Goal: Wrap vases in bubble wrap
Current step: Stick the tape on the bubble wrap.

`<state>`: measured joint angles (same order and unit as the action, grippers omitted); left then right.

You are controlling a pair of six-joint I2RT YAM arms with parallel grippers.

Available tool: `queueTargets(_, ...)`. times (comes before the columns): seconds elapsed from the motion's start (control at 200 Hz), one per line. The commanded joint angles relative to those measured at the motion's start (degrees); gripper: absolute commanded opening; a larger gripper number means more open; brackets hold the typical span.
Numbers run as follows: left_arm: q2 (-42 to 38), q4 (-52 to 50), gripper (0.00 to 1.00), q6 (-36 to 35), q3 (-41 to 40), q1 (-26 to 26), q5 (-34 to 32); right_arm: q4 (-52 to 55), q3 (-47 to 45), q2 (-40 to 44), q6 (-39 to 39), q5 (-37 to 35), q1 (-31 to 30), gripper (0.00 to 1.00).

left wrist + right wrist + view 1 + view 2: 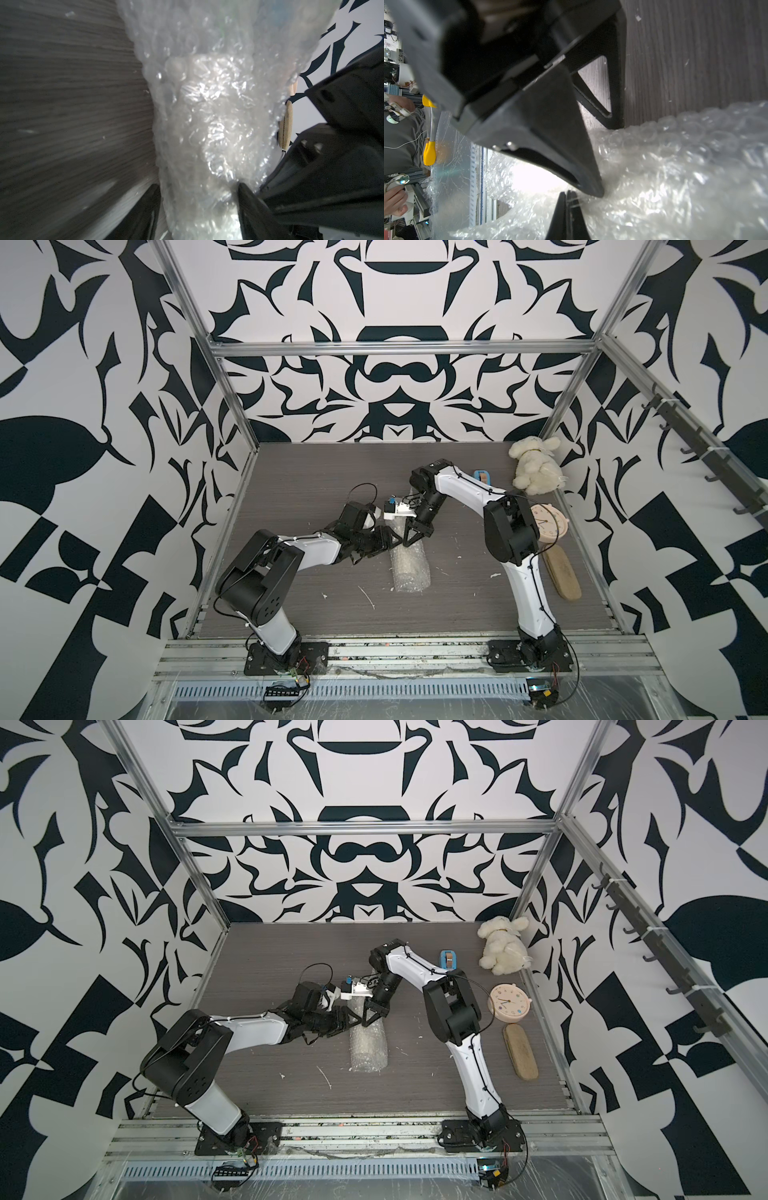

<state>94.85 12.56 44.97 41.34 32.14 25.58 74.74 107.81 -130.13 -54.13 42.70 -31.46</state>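
Observation:
The bubble wrap (409, 572) (369, 1052) lies rolled into a tube on the middle of the table, one end toward the front edge. The vase is hidden inside it. My left gripper (388, 542) (197, 197) straddles the far part of the roll, one black finger on each side and pressing into the wrap (207, 104). My right gripper (406, 542) (568, 193) comes down from the back, shut, its tips resting on the wrap (675, 166) just beside the left gripper's upper finger. Thin clear strands lie across the right tips.
A white plush toy (536, 466) sits in the back right corner, with a blue tape dispenser (483, 477) next to it. A pink clock (550, 522) and a tan brush (561, 576) lie along the right side. Small white scraps (368, 597) dot the table.

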Motion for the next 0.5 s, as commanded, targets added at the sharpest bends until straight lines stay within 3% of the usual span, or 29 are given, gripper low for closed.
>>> queueTargets(0.0, -0.9, -7.2, 0.59, -0.8, -1.1, -1.1, -6.4, 0.8, -0.3, -0.6, 0.1, -2.2, -0.5, 0.0)
queueTargets(0.285, -5.2, -18.3, 0.57, -2.1, 2.1, -1.8, -12.1, 0.8, 0.0, -1.0, 0.7, -2.1, -0.4, 0.0)
queueTargets(0.495, -8.1, -10.0, 0.63, -2.1, 1.6, -1.8, -3.5, 1.0, 0.4, -1.3, 1.0, -1.9, -0.5, 0.0)
